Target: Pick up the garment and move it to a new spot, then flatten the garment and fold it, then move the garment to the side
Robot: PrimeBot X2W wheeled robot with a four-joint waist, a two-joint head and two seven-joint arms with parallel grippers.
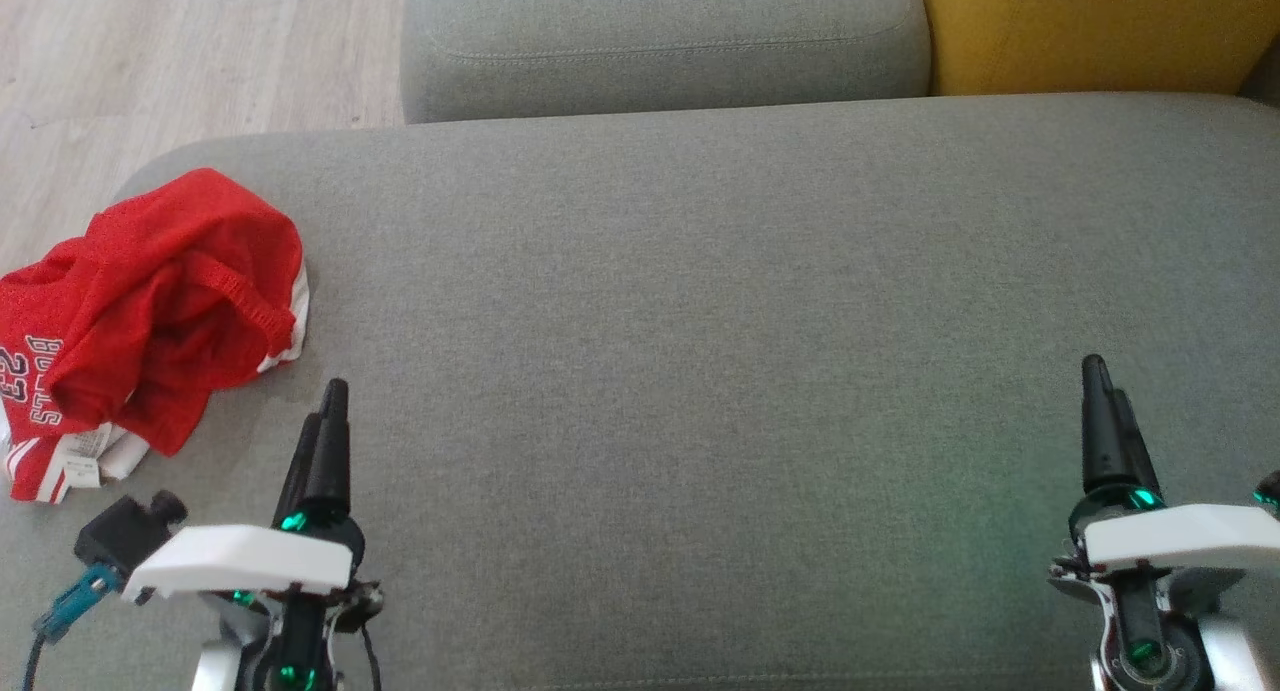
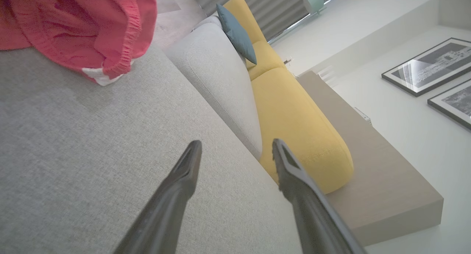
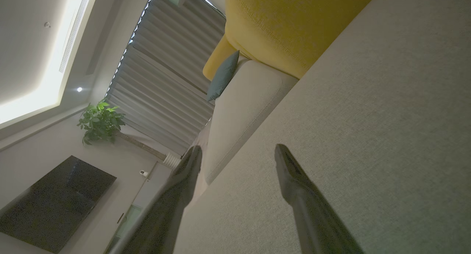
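The garment [image 1: 140, 321] is a red sports jersey with white trim and lettering, lying crumpled at the far left of the grey sofa seat [image 1: 700, 371]. In the left wrist view the garment [image 2: 81, 26] fills the upper left corner. My left gripper [image 1: 325, 411] hovers just right of and below the jersey, apart from it; its fingers [image 2: 184, 173] stand open with nothing between them. My right gripper [image 1: 1100, 381] is over the seat's right side, far from the jersey, and its fingers [image 3: 290, 173] are open and hold nothing.
A grey back cushion [image 1: 660, 41] and a yellow cushion [image 1: 1090, 26] line the far edge of the seat. Wooden floor [image 1: 150, 61] lies beyond the seat's left end. A blue pillow [image 2: 235, 33] rests further along the sofa.
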